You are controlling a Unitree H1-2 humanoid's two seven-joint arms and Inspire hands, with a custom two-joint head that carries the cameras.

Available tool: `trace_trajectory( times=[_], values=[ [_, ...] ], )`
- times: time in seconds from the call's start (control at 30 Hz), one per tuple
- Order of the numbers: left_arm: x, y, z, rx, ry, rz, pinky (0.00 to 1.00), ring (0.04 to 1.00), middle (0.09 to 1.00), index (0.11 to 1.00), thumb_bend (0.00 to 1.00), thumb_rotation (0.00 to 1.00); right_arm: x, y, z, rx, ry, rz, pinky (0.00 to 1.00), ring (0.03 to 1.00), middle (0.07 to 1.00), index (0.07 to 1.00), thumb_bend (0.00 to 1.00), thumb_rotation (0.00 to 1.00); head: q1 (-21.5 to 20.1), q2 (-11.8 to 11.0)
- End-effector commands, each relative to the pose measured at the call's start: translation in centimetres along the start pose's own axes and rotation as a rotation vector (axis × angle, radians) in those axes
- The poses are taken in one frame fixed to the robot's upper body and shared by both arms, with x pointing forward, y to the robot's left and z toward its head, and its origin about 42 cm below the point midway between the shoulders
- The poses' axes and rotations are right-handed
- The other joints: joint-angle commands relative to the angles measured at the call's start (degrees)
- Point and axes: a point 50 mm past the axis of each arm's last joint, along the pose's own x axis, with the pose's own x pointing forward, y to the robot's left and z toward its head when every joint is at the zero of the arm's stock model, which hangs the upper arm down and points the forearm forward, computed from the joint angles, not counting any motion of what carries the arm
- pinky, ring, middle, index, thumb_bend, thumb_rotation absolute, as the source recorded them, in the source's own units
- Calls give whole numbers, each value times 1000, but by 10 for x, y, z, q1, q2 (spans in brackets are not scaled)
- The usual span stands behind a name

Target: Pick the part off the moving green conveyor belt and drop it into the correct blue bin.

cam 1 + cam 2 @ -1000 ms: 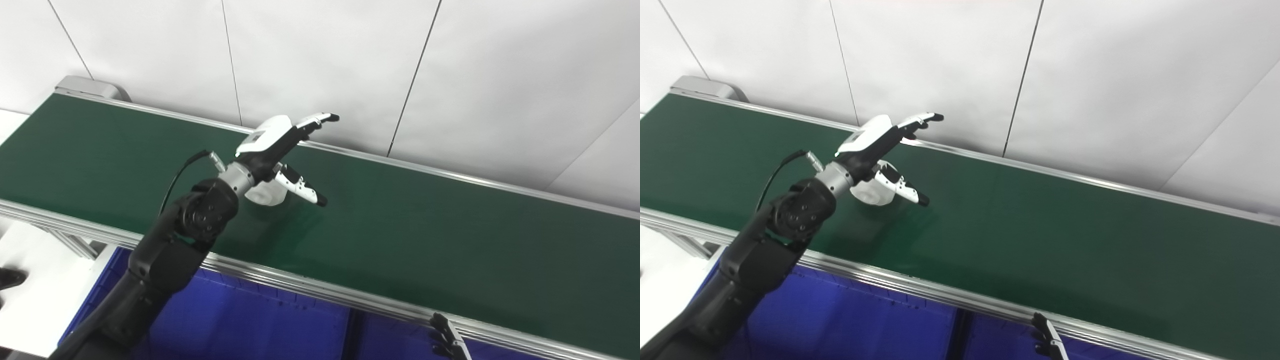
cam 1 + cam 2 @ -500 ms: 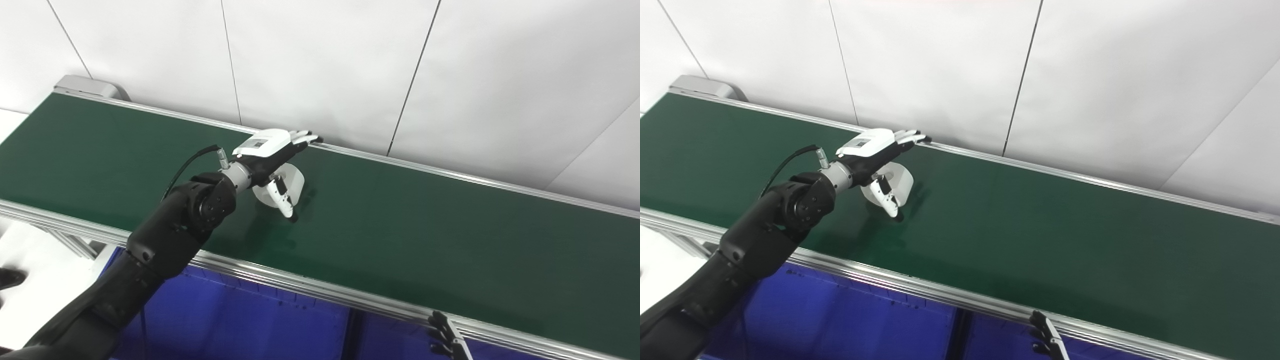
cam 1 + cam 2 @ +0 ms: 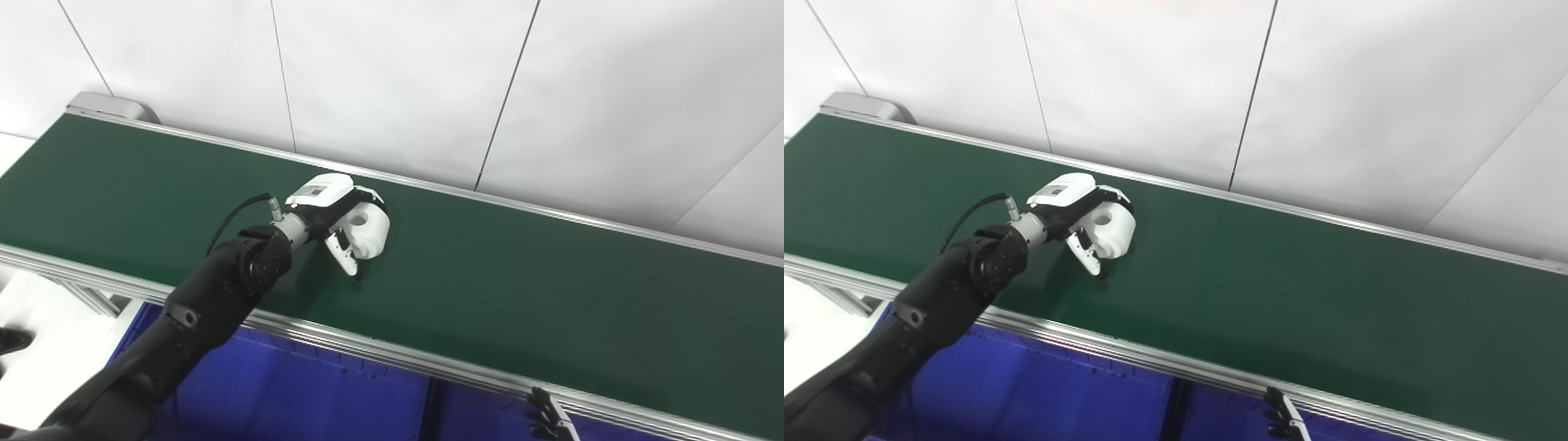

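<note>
A white rounded part (image 3: 369,228) with a hole in it lies on the green conveyor belt (image 3: 520,282), left of the middle. My left hand (image 3: 331,208) is over it, with its fingers curled down over the part's far side and its thumb (image 3: 343,258) against the near side, so the hand is closing on the part. The part still rests on the belt; it also shows in the right eye view (image 3: 1113,228). Of my right hand only dark fingertips (image 3: 547,415) show at the bottom edge, below the belt's near rail.
Blue bins (image 3: 294,392) sit below the belt's near aluminium rail (image 3: 380,349), with a dark divider (image 3: 429,404) between two of them. A white panelled wall runs behind the belt. The belt's end housing (image 3: 110,107) is at far left.
My left hand dropped from above the belt and began to close its spread fingers and thumb around the white part. The part has travelled to the right along the belt. The right hand stayed still.
</note>
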Motion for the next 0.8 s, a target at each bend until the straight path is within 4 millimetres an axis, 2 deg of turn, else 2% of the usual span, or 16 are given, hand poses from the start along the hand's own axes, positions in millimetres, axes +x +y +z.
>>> trace_trajectory(
  times=[0.0, 0.3, 0.5, 0.6, 0.77],
  values=[
    [4, 10, 5, -19, -76, 90, 438, 425, 494, 526, 502, 0, -1, -5, 4, 17, -53, -20, 688, 770, 833, 874, 814, 316, 3, 1],
    [10, -10, 8, -164, -168, 262, 440, 413, 501, 528, 498, 0, 0, -5, 3, 20, -52, -22, 684, 768, 831, 872, 811, 324, 7, -1],
    [6, -13, 10, -230, -171, 296, 441, 416, 497, 531, 498, 0, 2, -4, 2, 27, -51, -15, 689, 775, 835, 873, 797, 312, 6, 3],
    [-7, -11, 13, -300, -163, 322, 418, 413, 496, 533, 497, 0, 0, -5, 3, 31, -48, -12, 705, 781, 839, 879, 793, 321, 3, 6],
    [-43, -7, 17, -397, -215, 361, 377, 398, 499, 544, 495, 0, -4, -8, 5, 38, -41, -13, 699, 783, 845, 885, 786, 341, 0, 15]
  ],
)
